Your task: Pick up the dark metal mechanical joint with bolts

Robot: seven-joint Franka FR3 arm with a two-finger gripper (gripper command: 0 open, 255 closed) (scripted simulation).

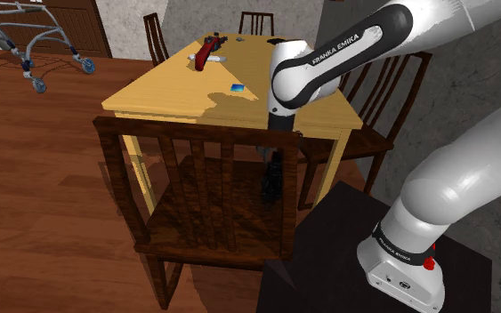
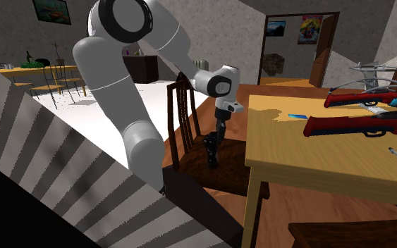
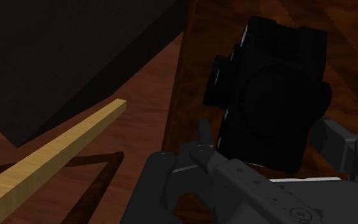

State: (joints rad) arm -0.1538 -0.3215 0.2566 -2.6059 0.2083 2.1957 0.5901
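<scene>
The joint (image 3: pixel 269 95), a blocky black lump with round bosses on one side, sits low over the chair (image 1: pixel 204 213), toward the right of the seat in the shoulder view and close to the stand (image 1: pixel 328 258). From the second exterior view it looks to be just at the seat, and I cannot tell whether it has left the wood. The gripper (image 3: pixel 266 130) comes down on it from above with its fingers (image 3: pixel 203 133) partly closed, one pressed to each flank of the joint, so I judge it gripped. The hold is low on a bulky piece, and if the weight lies off to one side the joint could twist or slide out on the way up. The space is tight as well. The table (image 1: pixel 177 89) edge runs just beyond the wrist, and the chair's back post stands right beside the hand on the near side. A lift that drifts either way could knock the joint against wood and jar it loose, and a drop could send it off the seat to the floor. I see no box or bowl. The red tools (image 2: pixel 359 125) and a small blue piece (image 1: pixel 237 87) lie loose on the tabletop, well apart from the joint.
</scene>
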